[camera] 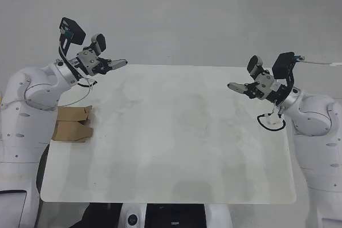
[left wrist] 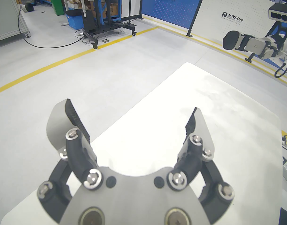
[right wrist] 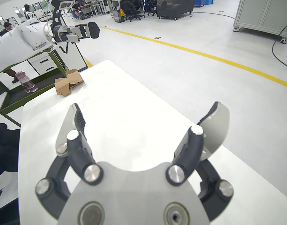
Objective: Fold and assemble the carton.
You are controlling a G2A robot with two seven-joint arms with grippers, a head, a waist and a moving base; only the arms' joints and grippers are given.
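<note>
On the table (camera: pixel 182 142), from left: brown carton (camera: pixel 73 123) lying at the left edge; left end effector (camera: pixel 122 62) over the far left corner, fingers apart; right end effector (camera: pixel 232 86) near the far right edge, fingers likewise apart.

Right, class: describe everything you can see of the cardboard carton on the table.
The carton is plain brown cardboard, unassembled: loosely folded panels with flaps standing at angles. It lies on the table at its edge on the robot's left side, and seems to jut past that edge. The left gripper and right gripper, both open, hang apart from it.
</note>
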